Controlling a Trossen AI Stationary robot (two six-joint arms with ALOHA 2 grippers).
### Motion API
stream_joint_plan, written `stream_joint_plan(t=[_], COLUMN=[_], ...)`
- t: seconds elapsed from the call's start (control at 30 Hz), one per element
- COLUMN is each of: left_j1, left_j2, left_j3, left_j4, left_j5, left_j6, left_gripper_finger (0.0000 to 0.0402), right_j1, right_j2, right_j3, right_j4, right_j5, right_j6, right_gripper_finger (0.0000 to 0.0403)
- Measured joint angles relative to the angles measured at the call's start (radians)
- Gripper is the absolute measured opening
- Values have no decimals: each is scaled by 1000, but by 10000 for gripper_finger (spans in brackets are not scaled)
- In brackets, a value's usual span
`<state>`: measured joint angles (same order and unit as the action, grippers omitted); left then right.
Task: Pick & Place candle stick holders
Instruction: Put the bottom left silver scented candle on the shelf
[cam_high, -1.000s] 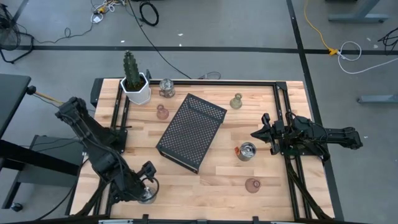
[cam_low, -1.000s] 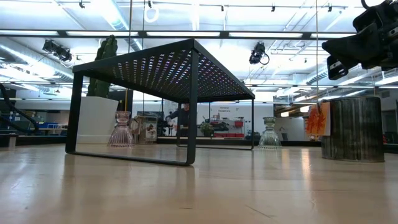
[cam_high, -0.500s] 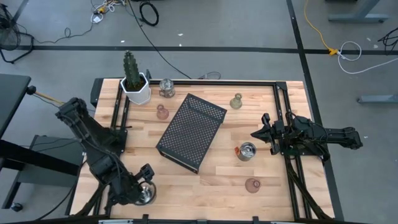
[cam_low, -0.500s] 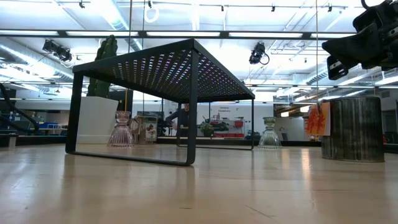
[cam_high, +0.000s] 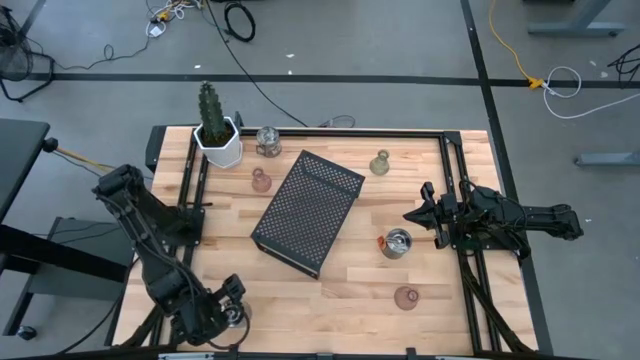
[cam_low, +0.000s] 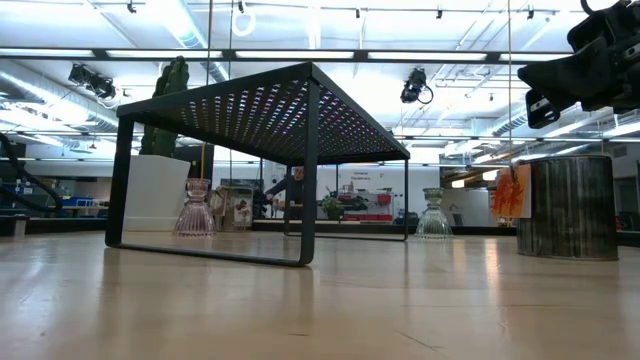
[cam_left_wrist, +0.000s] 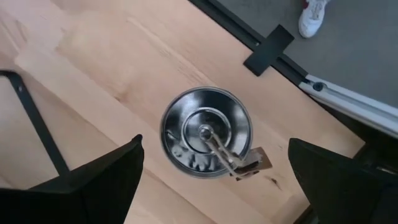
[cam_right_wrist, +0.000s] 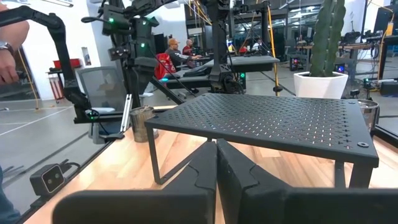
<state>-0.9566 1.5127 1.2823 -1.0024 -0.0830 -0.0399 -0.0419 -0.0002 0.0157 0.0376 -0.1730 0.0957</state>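
A shiny silver candle stick holder (cam_left_wrist: 206, 132) stands upright on its base near the table's near left corner, with a small tag (cam_left_wrist: 252, 163) beside it. My left gripper (cam_left_wrist: 214, 180) (cam_high: 232, 298) hangs above it, pointing down and open, one finger on each side of the holder and clear of it. My right gripper (cam_high: 412, 215) (cam_right_wrist: 216, 168) waits shut at the right side of the table, pointing level. Other holders stand on the wood: a clear one (cam_high: 268, 140), a pinkish one (cam_high: 261, 180), an olive one (cam_high: 380, 163), a silver one (cam_high: 397, 243) and a pinkish one (cam_high: 405, 297).
A black perforated tray (cam_high: 305, 212) stands on legs in the middle of the table. A white cactus pot (cam_high: 218, 140) sits at the far left. Black frame rails (cam_high: 190, 190) run along the left and right sides. The table's near edge (cam_left_wrist: 323, 93) lies close to the left gripper.
My left gripper has moved toward the table's near edge and down, and now stands over the silver holder at the near left corner. It has stayed open. The holder has kept its place.
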Motion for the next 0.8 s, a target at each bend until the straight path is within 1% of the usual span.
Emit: stream_joint_plan(t=[0.23,0.47,0.8], left_j1=[18,17,18], left_j2=[42,73,73], left_j3=[0,0,0], left_j4=[3,4,26], left_j5=[8,-4,-48], left_j6=[-103,-124,-178], left_gripper_finger=[400,400,400], right_j1=[0,0,0], right_j2=[0,0,0], right_j3=[0,0,0], right_j4=[0,0,0], right_j5=[0,0,0], right_j6=[0,0,0], right_gripper_finger=[12,12,12])
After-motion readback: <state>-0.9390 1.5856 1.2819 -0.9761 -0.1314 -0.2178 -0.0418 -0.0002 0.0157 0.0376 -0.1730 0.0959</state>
